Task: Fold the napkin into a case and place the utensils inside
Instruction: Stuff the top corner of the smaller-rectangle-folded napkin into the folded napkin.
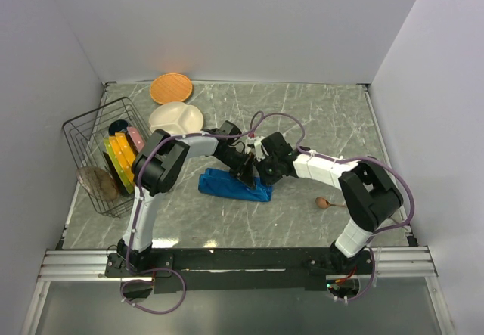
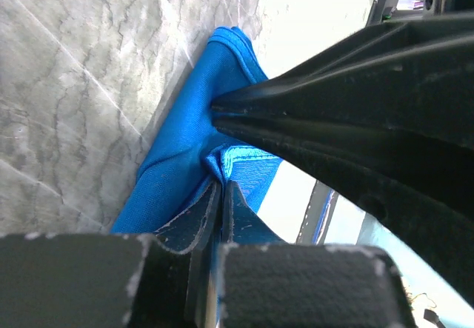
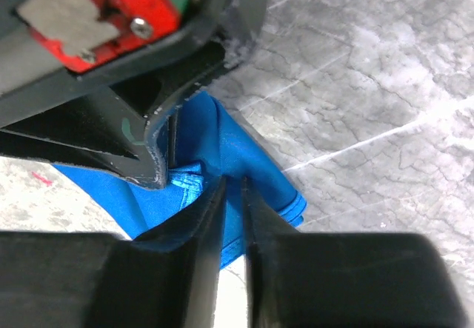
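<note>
napkin (image 1: pixel 221 183) is a narrow layered blue strip mid-table, well apart from the wooden spoon (image 1: pixel 323 203) lying on the table beside the right arm. left gripper (image 2: pixel 221 189) is clamped right down on a hemmed edge of the cloth, fabric between the pads. right gripper (image 3: pixel 233 186) has its jaws almost together with a ridge of the same cloth nipped at the tips, just beside the left one. so both claws grip the strip toward its right end, nearly touching each other. reads as a fold / pocket-forming step. to do it well imo: take only the top layer, not the whole stack; move both hands together and low so the strip doesn't drag or unroll; lay hem on hem, then let go one side at a time. risks: thin slick cloth slipping out, fingers colliding at this spacing. spoon not yet in.
</note>
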